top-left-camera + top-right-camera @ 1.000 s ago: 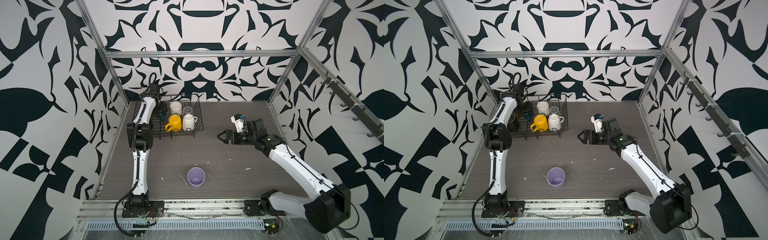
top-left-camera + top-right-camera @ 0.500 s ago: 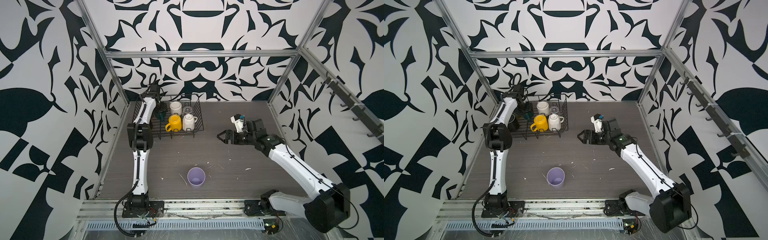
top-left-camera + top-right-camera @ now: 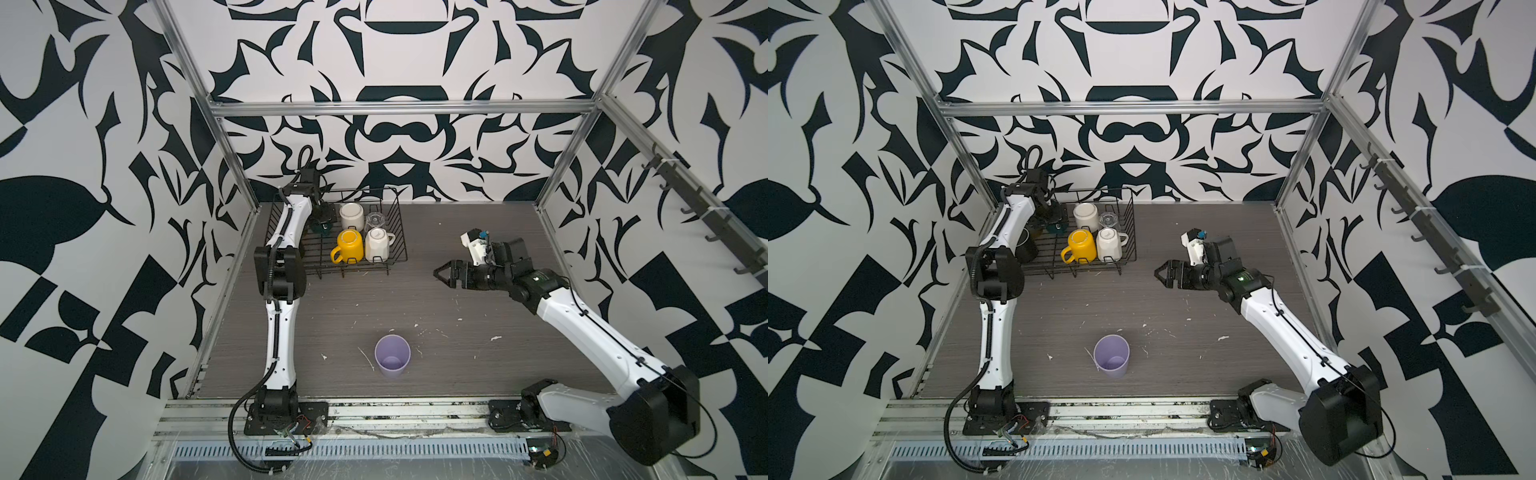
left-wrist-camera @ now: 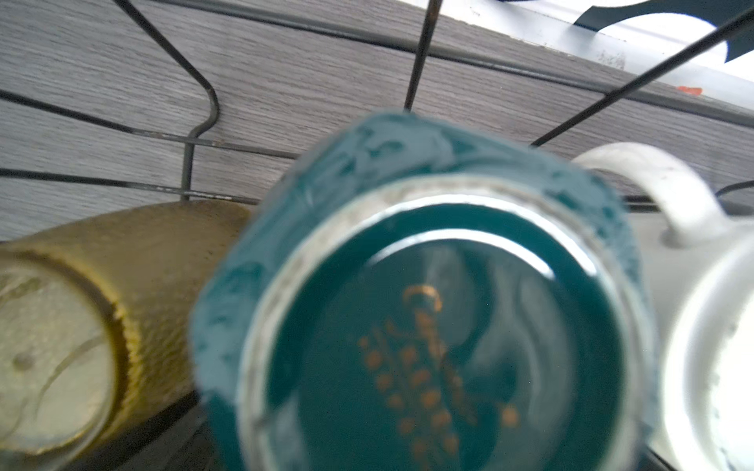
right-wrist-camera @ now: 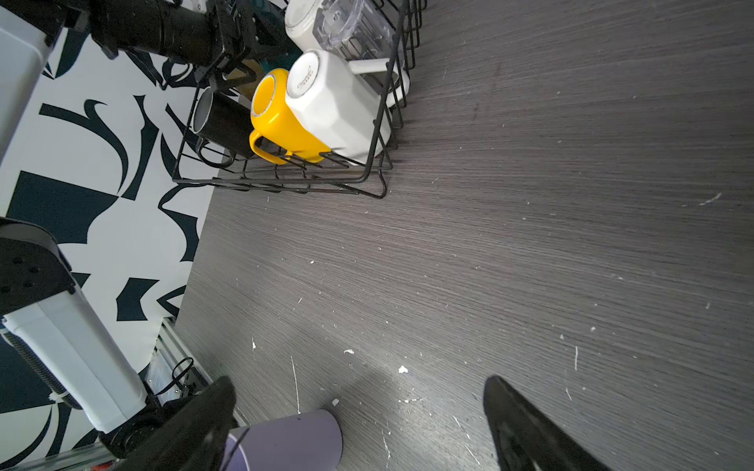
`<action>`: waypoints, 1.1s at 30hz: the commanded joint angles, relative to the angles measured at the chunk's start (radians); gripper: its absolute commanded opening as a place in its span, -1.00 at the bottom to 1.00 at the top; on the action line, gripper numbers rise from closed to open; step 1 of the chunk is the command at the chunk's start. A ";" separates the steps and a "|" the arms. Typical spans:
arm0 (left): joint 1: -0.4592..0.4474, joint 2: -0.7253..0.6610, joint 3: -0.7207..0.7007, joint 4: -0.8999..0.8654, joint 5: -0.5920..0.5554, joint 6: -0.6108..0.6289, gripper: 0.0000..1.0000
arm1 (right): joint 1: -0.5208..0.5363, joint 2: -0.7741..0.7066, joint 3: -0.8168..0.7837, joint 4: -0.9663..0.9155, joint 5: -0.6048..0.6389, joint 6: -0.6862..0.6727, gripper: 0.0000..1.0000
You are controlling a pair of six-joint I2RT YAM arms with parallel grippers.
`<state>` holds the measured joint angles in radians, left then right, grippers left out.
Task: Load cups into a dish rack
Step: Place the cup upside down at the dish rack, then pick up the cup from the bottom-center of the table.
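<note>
The fingers of the right gripper stand wide apart and hold nothing; in a top view this gripper hangs over the bare table, right of centre. For the left gripper, low inside the dish rack at the upper left of the table, I cannot tell the opening. Its wrist view shows mainly the upturned bottom of the dark-green faceted mug and no fingers. The one cup outside the rack is the lilac tumbler, upright with its mouth up at the lower middle, well apart from the rack. It looks like light, smooth plastic, so it may slide or tip easily. I would take it across the wall, somewhat below the rim, with a moderate squeeze.
</note>
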<state>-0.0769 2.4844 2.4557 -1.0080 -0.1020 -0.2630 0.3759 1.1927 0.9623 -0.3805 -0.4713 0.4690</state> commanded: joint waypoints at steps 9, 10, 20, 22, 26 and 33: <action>0.005 -0.236 -0.154 0.086 0.051 -0.037 0.99 | 0.061 0.040 0.082 -0.113 0.076 -0.081 0.84; 0.005 -0.265 -0.172 0.099 0.051 -0.041 1.00 | 0.087 0.046 0.095 -0.132 0.096 -0.092 0.84; -0.030 -0.587 -0.385 0.224 0.064 -0.029 0.99 | 0.363 0.068 0.178 -0.327 0.252 -0.189 0.67; -0.032 -0.680 -0.481 0.295 0.076 -0.043 0.99 | 0.418 0.070 0.188 -0.355 0.278 -0.193 0.64; -0.033 -0.864 -0.693 0.463 0.092 -0.058 0.99 | 0.499 0.081 0.180 -0.367 0.301 -0.170 0.60; -0.032 -1.131 -0.987 0.673 0.098 -0.062 0.99 | 0.640 0.140 0.174 -0.357 0.325 -0.125 0.51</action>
<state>-0.1116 1.4158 1.5253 -0.4637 -0.0143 -0.3122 0.9821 1.3178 1.1126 -0.7326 -0.1787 0.3206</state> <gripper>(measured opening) 0.995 0.757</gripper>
